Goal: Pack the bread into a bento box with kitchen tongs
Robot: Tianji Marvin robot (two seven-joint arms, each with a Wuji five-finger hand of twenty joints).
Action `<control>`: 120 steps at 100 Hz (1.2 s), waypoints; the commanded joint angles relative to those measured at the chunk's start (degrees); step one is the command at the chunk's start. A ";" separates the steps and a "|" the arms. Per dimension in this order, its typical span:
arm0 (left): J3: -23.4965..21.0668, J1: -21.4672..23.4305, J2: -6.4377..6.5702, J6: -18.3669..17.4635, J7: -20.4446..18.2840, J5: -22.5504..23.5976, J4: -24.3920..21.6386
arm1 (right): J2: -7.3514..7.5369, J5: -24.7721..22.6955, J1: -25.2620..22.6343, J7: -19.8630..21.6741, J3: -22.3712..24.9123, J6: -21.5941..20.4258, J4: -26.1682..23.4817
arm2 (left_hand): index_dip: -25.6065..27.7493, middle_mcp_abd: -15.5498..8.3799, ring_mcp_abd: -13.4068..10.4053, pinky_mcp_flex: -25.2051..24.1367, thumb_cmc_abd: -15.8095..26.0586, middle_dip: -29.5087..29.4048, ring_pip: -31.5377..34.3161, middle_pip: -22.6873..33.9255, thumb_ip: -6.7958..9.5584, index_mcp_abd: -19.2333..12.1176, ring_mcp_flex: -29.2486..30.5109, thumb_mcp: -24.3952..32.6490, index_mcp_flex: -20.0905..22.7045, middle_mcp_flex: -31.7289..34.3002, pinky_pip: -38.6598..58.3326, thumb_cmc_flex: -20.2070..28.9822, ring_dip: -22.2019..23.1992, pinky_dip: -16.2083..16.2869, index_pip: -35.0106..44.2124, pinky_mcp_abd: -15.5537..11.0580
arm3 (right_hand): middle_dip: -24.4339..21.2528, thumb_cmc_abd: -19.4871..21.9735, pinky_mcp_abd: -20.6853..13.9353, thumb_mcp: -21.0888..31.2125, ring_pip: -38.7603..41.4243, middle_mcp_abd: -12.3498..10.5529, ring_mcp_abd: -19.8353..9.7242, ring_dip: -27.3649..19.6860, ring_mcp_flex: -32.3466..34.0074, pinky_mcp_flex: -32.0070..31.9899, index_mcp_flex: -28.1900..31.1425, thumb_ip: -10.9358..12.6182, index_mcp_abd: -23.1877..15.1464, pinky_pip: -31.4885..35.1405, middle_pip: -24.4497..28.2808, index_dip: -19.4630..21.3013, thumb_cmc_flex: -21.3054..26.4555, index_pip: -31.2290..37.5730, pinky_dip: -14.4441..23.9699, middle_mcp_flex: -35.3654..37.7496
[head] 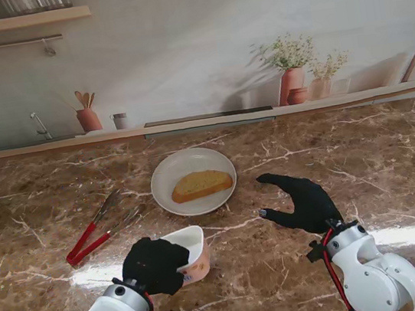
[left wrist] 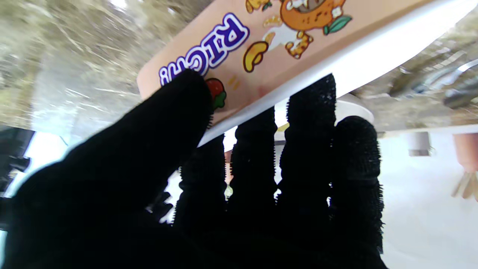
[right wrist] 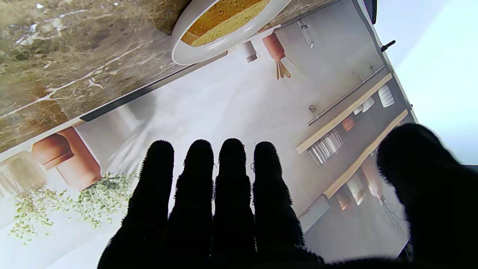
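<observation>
near me, left robot hand [head: 155, 264] grips the bento box [head: 194, 252]

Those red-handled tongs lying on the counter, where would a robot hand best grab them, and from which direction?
Probably at the red handles of the tongs, coming down from above. They lie flat on the marble counter, handles nearer to me, metal tips spread toward the plate. The open right hand is free; the left hand holds the bento box.
</observation>
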 commanded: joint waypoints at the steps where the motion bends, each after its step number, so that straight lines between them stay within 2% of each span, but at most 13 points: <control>1: 1.70 -1.00 0.15 -0.70 -0.44 -0.92 2.27 | -0.24 -0.13 -0.82 0.39 -0.06 0.20 -0.47 | -0.30 2.22 1.53 1.05 -0.13 -0.78 2.27 1.20 2.81 -1.24 2.66 2.34 3.64 4.51 4.04 1.36 -0.04 -0.06 1.72 -0.09 | 0.76 1.02 -0.27 0.33 0.24 -0.80 -0.16 0.89 1.39 0.19 0.48 1.28 -1.01 1.20 -0.07 -0.96 0.92 0.03 0.57 0.37; 19: 7.55 -6.93 0.60 0.16 -1.42 -1.44 7.36 | -0.24 0.13 -1.24 0.63 0.02 0.47 -0.81 | -1.07 2.59 1.57 2.01 -0.42 -1.49 2.60 1.64 2.97 -0.86 3.53 2.50 3.85 4.68 4.57 1.20 -0.19 -0.41 1.85 -0.18 | 0.75 1.02 -0.25 0.32 0.22 -0.82 -0.16 0.88 1.39 0.19 0.51 1.26 -0.97 1.21 -0.08 -0.99 0.90 0.05 0.54 0.38; 30: 10.92 -10.83 0.82 0.64 -1.65 1.28 10.36 | -0.24 0.34 -1.29 0.78 0.01 0.50 -0.80 | -2.11 1.74 0.52 2.56 -0.22 -2.45 2.49 2.20 2.83 -1.88 3.76 2.61 3.85 4.63 4.73 0.37 -0.60 -1.04 2.12 -0.71 | 0.75 1.03 -0.26 0.31 0.21 -0.76 -0.14 0.87 1.38 0.15 0.55 1.27 -1.00 1.20 -0.07 -1.01 0.95 0.07 0.52 0.42; 39: 13.30 -13.37 0.81 1.56 -1.05 -1.03 12.44 | -0.25 0.62 -1.30 0.96 0.03 0.59 -0.80 | -3.05 1.92 0.68 2.69 0.20 -3.00 2.26 2.30 2.59 -1.46 3.91 1.71 3.71 4.37 4.94 0.58 -0.83 -1.37 2.03 -0.95 | 0.75 1.09 -0.30 0.32 0.20 -0.77 -0.20 0.87 1.34 0.15 0.53 1.27 -1.02 1.20 -0.07 -1.02 0.99 0.07 0.51 0.41; 63: 17.96 -17.88 0.69 4.18 0.44 -4.83 16.17 | -0.31 1.18 -1.00 0.96 -0.27 0.99 -0.16 | -10.85 2.14 -0.30 5.26 1.39 -8.49 3.13 4.94 1.80 1.67 5.83 -2.74 4.33 4.58 6.81 0.06 -1.82 -3.16 1.75 -1.60 | 0.74 1.11 -0.31 0.30 0.18 -0.72 -0.16 0.87 1.20 0.08 0.15 1.27 -0.76 1.18 -0.13 -1.10 0.92 -0.09 0.49 0.20; 76: 18.44 -18.14 0.70 4.57 0.42 -4.88 16.42 | -0.34 1.44 -0.96 0.94 -0.29 1.16 0.04 | -12.56 1.54 -0.95 4.87 0.78 -10.59 2.84 5.75 1.14 2.56 5.33 -6.19 4.21 4.04 6.60 -1.63 -1.86 -3.59 1.54 -2.88 | 0.74 1.07 -0.27 0.31 0.15 -0.64 -0.14 0.87 1.09 0.02 0.17 1.27 -0.70 1.16 -0.13 -1.10 0.97 -0.07 0.48 0.18; 81: 18.20 -17.82 0.67 4.70 0.54 -4.82 16.15 | -0.35 1.44 -0.97 0.92 -0.24 1.15 0.08 | -12.73 1.68 -1.07 4.50 0.26 -12.43 2.66 7.82 1.32 3.01 4.95 -9.92 3.79 2.74 6.62 -2.39 -1.62 -3.64 1.22 -3.14 | 0.74 1.05 -0.29 0.32 0.21 -0.77 -0.14 0.89 1.22 0.00 0.16 1.27 -0.70 1.14 -0.15 -1.10 0.97 -0.07 0.47 0.11; 88: 17.68 -17.28 0.64 4.37 1.23 -3.91 15.89 | -0.35 1.51 -0.98 0.96 -0.17 1.17 0.11 | -11.84 1.62 -1.50 3.49 -1.02 -15.11 1.72 9.73 1.62 3.24 3.55 -13.78 2.56 0.13 6.02 -4.17 -1.18 -3.47 -0.45 -3.76 | 0.73 0.99 -0.30 0.36 0.18 -0.74 -0.06 0.89 1.15 -0.02 0.13 1.27 -0.66 1.12 -0.15 -1.11 1.02 -0.08 0.47 0.10; 94: 17.11 -16.78 0.61 4.06 1.69 -3.31 15.58 | -0.36 1.55 -0.97 0.93 -0.15 1.19 0.15 | -9.82 1.51 -1.55 2.77 -0.99 -16.18 0.69 9.93 1.24 3.85 2.55 -14.07 2.54 -1.34 5.26 -6.85 -1.25 -3.45 -3.82 -4.28 | 0.74 1.04 -0.28 0.36 0.19 -0.69 -0.06 0.89 1.16 0.01 0.08 1.27 -0.70 1.13 -0.13 -1.11 1.01 -0.09 0.48 0.12; 100: 16.50 -16.21 0.52 3.78 2.53 -3.20 15.31 | -0.37 1.53 -0.97 0.85 -0.16 1.20 0.21 | -6.80 1.72 -1.45 2.03 -0.39 -16.68 -0.35 9.85 1.75 5.15 1.47 -13.12 2.73 -2.88 4.40 -10.69 -1.25 -3.25 -7.88 -4.50 | 0.74 1.03 -0.30 0.35 0.20 -0.63 -0.09 0.89 1.17 0.04 0.06 1.26 -0.69 1.14 -0.12 -1.12 0.98 -0.10 0.48 0.14; 104: 16.01 -15.71 0.46 3.65 3.15 -3.09 15.00 | -0.37 1.48 -0.98 0.81 -0.15 1.17 0.25 | -5.21 1.70 -1.58 1.68 0.36 -16.87 -0.74 10.05 4.31 5.86 1.06 -12.26 2.76 -3.56 4.01 -13.35 -1.41 -3.23 -9.30 -4.59 | 0.73 1.04 -0.29 0.35 0.19 -0.72 -0.11 0.88 1.15 0.02 0.11 1.26 -0.76 1.13 -0.15 -1.11 0.96 -0.08 0.48 0.07; 106: 15.69 -15.39 0.42 3.52 3.58 -3.06 14.82 | -0.37 1.47 -0.99 0.81 -0.14 1.15 0.27 | -3.89 1.60 -1.66 1.30 0.64 -17.04 -1.19 9.91 4.97 5.92 0.52 -12.78 2.44 -4.15 3.54 -14.06 -1.50 -3.21 -10.37 -4.69 | 0.73 1.04 -0.31 0.37 0.16 -0.65 -0.06 0.87 1.09 -0.01 0.08 1.27 -0.72 1.10 -0.13 -1.12 1.01 -0.09 0.47 0.11; 120: 11.95 -11.68 -0.28 3.36 9.34 -3.24 12.43 | -0.38 1.43 -1.17 0.77 0.08 1.17 0.21 | -2.40 1.19 -1.68 -0.40 0.61 -17.26 -2.45 9.59 4.99 5.48 -1.48 -14.89 0.92 -6.37 2.21 -15.76 -1.79 -3.34 -11.79 -4.91 | 0.71 0.95 -0.27 0.30 0.16 -0.71 -0.14 0.86 1.12 0.03 0.09 1.25 -0.65 1.10 -0.14 -1.14 1.03 -0.10 0.48 0.11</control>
